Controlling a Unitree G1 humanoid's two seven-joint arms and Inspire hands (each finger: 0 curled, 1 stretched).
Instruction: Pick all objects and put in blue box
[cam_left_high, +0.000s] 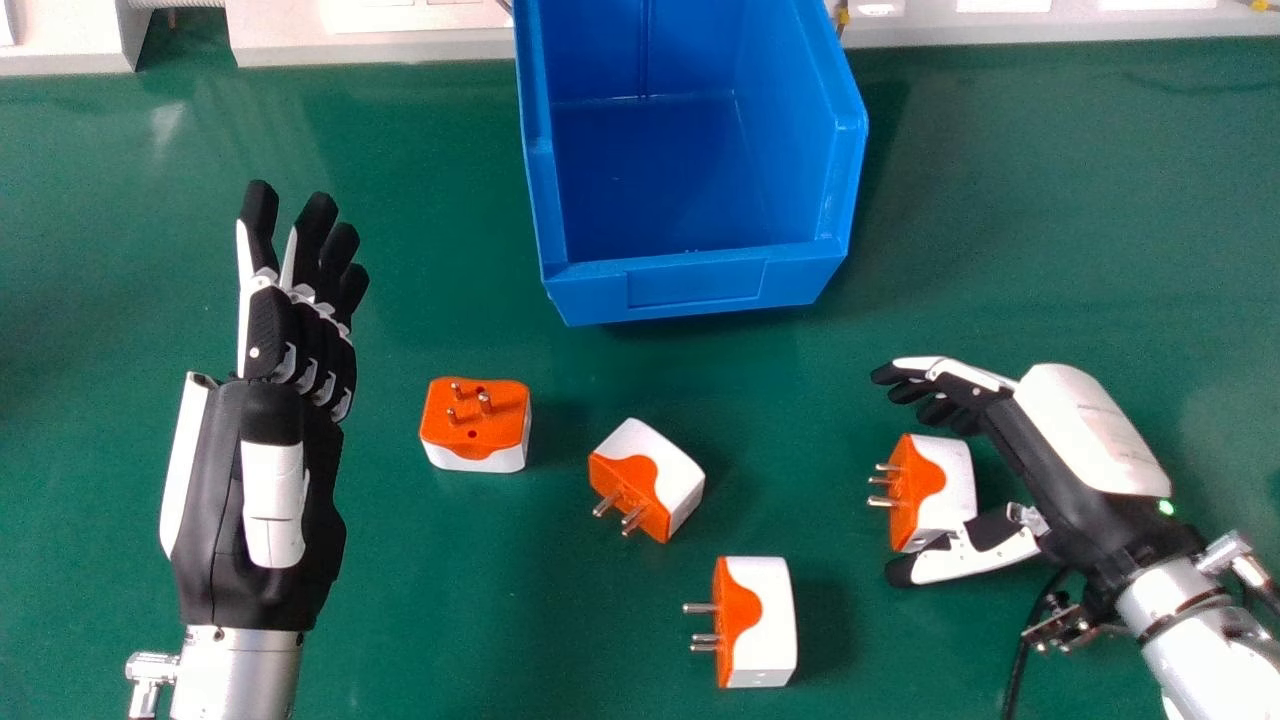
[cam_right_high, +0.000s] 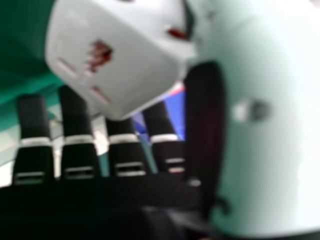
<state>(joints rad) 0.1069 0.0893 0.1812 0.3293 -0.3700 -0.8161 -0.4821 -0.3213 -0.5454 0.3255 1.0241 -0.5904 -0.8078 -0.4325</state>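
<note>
The right hand (cam_left_high: 1085, 425) is at the right of the head view, open, with a white-and-orange plug adapter (cam_left_high: 955, 488) between its thumb and fingers. In the right hand view, the white socket face of this adapter (cam_right_high: 115, 60) stands close in front of the hand's fingers (cam_right_high: 77, 160). The left hand (cam_left_high: 222, 480) is open and empty on the left. Between the hands lie three more adapters: one pins-up (cam_left_high: 505, 408), one turned at an angle (cam_left_high: 672, 470) and one nearest the robot (cam_left_high: 765, 620). The blue box (cam_left_high: 695, 283), empty inside, stands beyond them.
The green table (cam_left_high: 430, 240) runs beneath everything. Pale equipment (cam_left_high: 370, 45) lines its far edge behind the box. A black cable (cam_left_high: 1018, 660) hangs beside the right wrist.
</note>
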